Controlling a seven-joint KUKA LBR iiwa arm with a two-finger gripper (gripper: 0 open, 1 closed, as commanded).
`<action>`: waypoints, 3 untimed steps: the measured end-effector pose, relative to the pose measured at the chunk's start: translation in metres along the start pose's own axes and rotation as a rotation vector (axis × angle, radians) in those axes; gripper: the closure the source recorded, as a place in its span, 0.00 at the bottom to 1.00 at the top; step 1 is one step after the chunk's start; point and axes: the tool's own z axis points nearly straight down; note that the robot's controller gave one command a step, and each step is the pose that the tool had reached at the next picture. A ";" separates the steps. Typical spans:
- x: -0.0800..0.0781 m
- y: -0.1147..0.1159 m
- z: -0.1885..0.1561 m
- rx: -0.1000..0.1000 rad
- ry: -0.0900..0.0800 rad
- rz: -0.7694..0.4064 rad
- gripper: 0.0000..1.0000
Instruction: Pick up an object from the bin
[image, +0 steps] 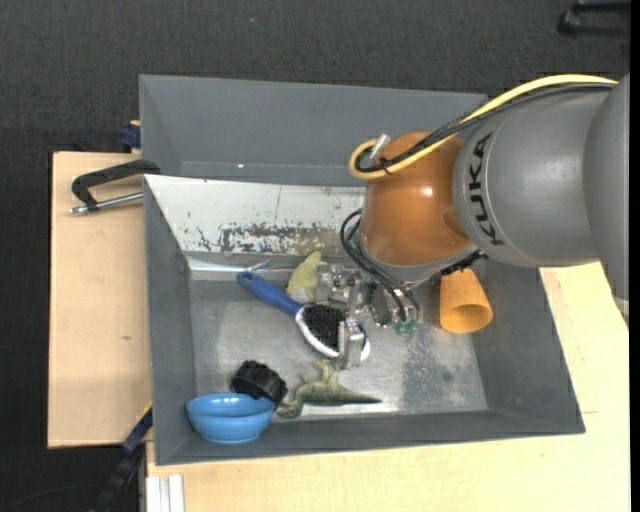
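Observation:
My gripper hangs low in the middle of the bin, its metal fingers reaching down beside the bristle head of a blue-handled brush. The brush lies slanted, its handle pointing up and left. A pale yellow lump rests just behind the brush near the back wall. An orange cup lies on its side to the right of the gripper. A green toy lizard lies in front of the gripper near the bin's front wall.
A blue bowl sits in the front left corner with a black cap beside it. The arm's orange cover and cables hang over the bin's middle and right.

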 end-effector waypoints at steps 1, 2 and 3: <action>-0.001 -0.017 0.059 0.003 -0.005 0.098 0.00; -0.005 -0.017 0.055 0.002 -0.020 0.099 1.00; 0.008 -0.005 -0.083 0.000 -0.018 0.027 1.00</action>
